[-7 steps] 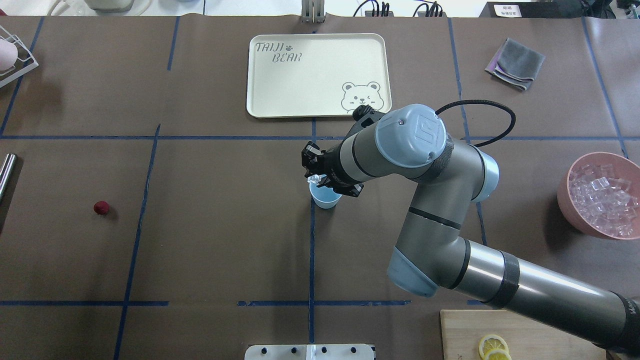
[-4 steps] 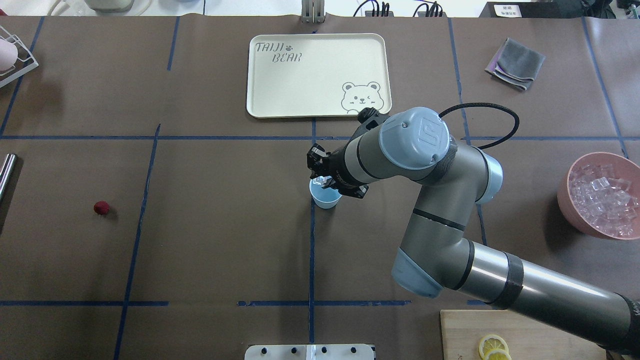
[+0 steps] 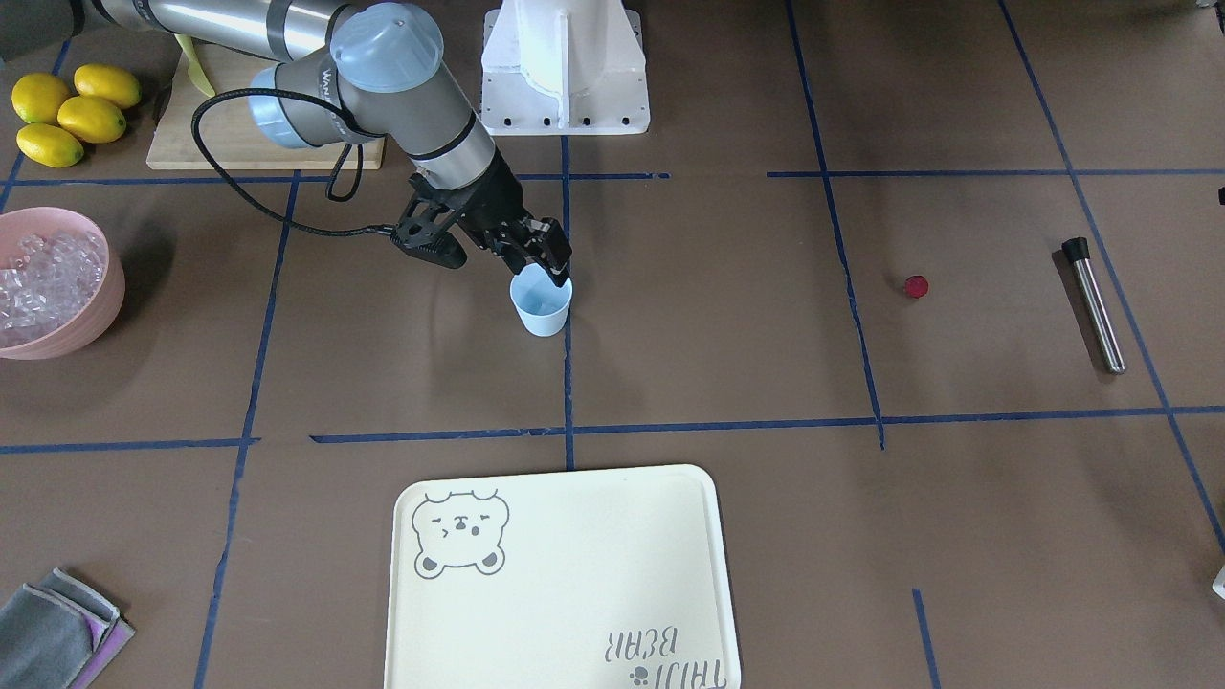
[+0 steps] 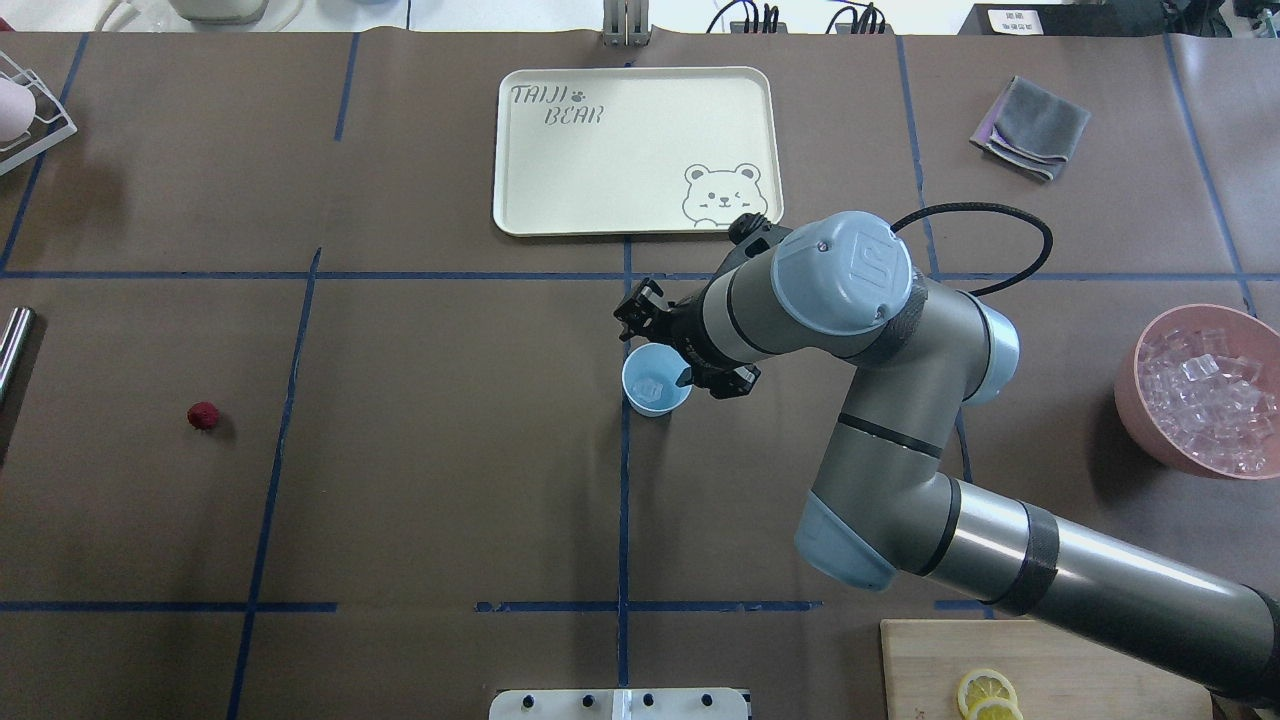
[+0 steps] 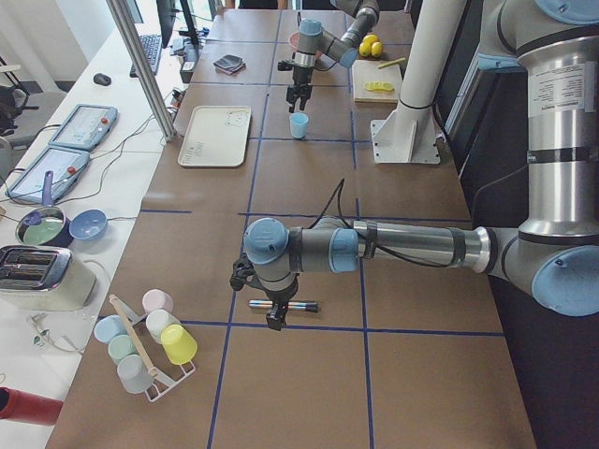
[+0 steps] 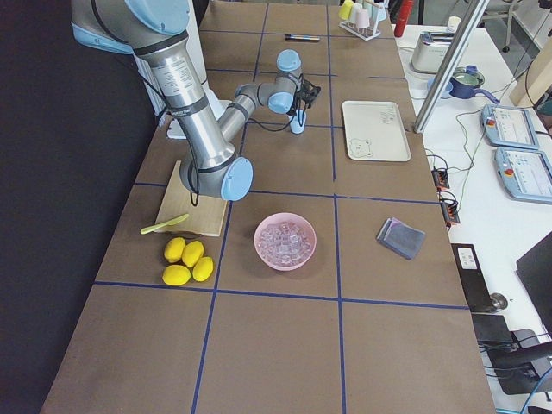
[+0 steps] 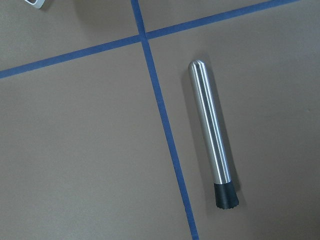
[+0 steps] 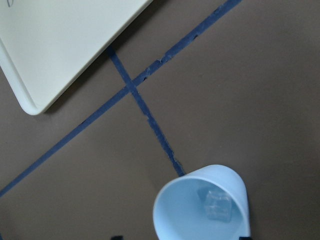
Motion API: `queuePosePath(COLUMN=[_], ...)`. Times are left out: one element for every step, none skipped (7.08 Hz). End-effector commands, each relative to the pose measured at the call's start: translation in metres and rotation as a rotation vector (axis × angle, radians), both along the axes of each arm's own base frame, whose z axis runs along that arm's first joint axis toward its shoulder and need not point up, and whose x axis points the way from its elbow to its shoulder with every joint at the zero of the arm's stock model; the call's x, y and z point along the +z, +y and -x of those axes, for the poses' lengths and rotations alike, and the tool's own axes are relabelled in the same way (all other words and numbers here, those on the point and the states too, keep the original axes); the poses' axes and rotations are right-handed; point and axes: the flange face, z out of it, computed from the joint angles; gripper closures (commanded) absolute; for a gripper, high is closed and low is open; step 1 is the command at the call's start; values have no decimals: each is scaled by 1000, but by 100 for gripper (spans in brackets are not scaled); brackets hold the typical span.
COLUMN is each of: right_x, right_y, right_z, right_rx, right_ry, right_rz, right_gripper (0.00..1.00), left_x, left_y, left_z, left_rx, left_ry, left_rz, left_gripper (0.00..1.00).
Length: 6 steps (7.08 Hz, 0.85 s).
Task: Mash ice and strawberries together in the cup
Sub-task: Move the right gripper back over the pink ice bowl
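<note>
While the small, light blue, tapered plastic cup [image 4: 656, 380] stood upright near the middle of the overhead frame, on a blue tape line of the brown table [image 4: 430, 480], one clear, glassy ice cube [image 4: 655, 384] lay at its bottom. The right wrist view showed that cube [image 8: 218, 205] alone inside the cup [image 8: 172, 210], low in the frame. The black two-finger right gripper [image 4: 662, 343] hung just over the cup's upper right rim. Its jaws were spread wide and held nothing.

The small round red strawberry [image 4: 203, 415] lay at the middle left of the overhead frame, well apart from the cup. Further out, at the left edge, lay a brushed steel rod [image 4: 12, 350] with a black ribbed cap. In the left wrist view it stood nearly upright, right of centre, cap at the lower end. In the exterior left view the left gripper [image 5: 273, 316] hung high above this rod, low in the frame. Its jaws stood wide open.

At the right edge of the overhead frame sat a large round pink bowl [image 4: 1128, 385] heaped with ice cubes [image 4: 1205, 400]. A cream rectangular tray [image 4: 600, 180] printed with a bear lay at top centre. A folded grey cloth [image 4: 1032, 126] lay at upper right, and a pale wooden board [image 4: 930, 660] bearing lemon slices [image 4: 986, 692] filled the lower right corner.
</note>
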Motion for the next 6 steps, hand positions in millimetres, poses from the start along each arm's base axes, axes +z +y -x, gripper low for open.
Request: queuePosePath(right_x=[32,78,127,176,225,269], right_y=[-17,-19,-16,-18,-10,3], right_z=[-100,-158,-220,-286,-337,-367], right_rx=[-12,-69,-125,-194,-262,-355], right_ry=[34,83,138,173,227,299], right_rz=[13,-55,-125,-201,-299,-423], right_gripper=[18,18,18,17,17,17], left_x=[0,1,1,1,1,1], left_y=[0,0,0,1,1,1], left_z=[0,0,0,1,0,1], left_rx=[0,0,0,-2,0,-2], left_ry=[0,0,0,0,0,0], left_rz=[0,1,3,3,3,1], left_gripper=[0,0,0,0,0,0])
